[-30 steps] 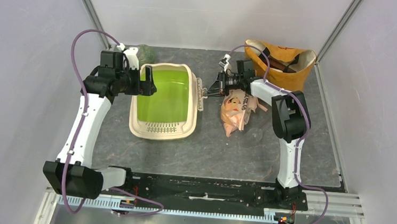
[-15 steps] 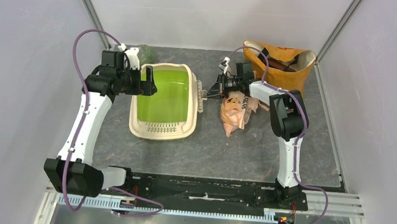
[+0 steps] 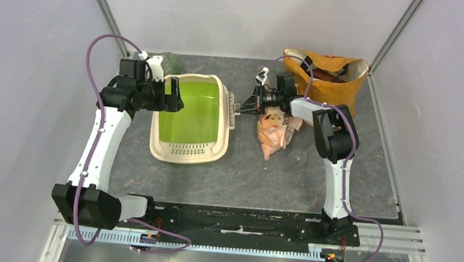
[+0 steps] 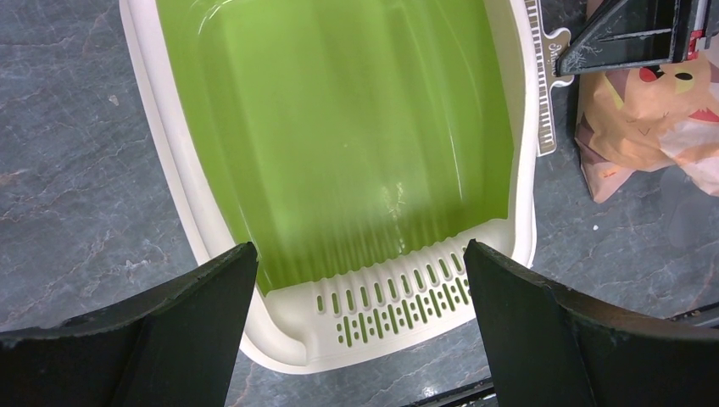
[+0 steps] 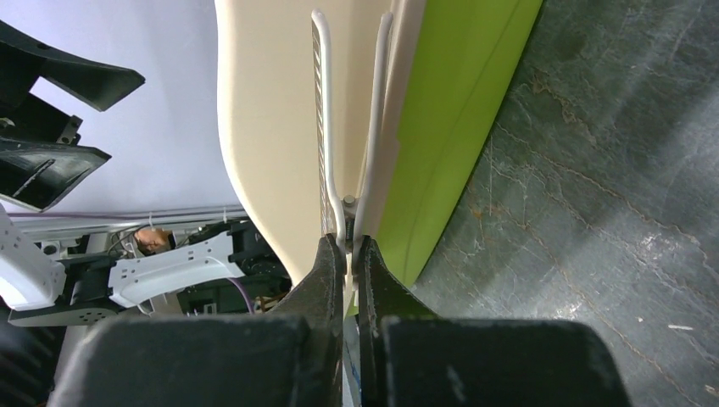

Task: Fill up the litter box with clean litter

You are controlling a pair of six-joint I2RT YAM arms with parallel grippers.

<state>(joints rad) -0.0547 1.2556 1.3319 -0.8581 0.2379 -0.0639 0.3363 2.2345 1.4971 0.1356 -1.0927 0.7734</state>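
The litter box [image 3: 221,141] is a cream tray with a bright green, bare inside and a slotted ledge at its near end; it also shows in the left wrist view [image 4: 398,301]. No clean litter is in view. My left gripper [image 3: 173,95] is open and empty over the box's left rim, its jaws wide apart. My right gripper [image 3: 239,106] is shut on a thin white slotted scoop [image 3: 234,113] that stands against the box's right wall [image 5: 348,242]. The scoop [image 5: 320,127] runs along the cream wall [image 5: 271,110].
A peach-orange printed bag [image 3: 273,129] lies on the grey table right of the box, under my right arm. A mustard-yellow fabric bag [image 3: 328,73] stands open at the back right. A dull green object [image 3: 171,60] sits behind the box at the back left.
My right arm's elbow has swung a little to the left and back while its gripper stays shut on the scoop at the box's right wall. The left arm has barely moved.
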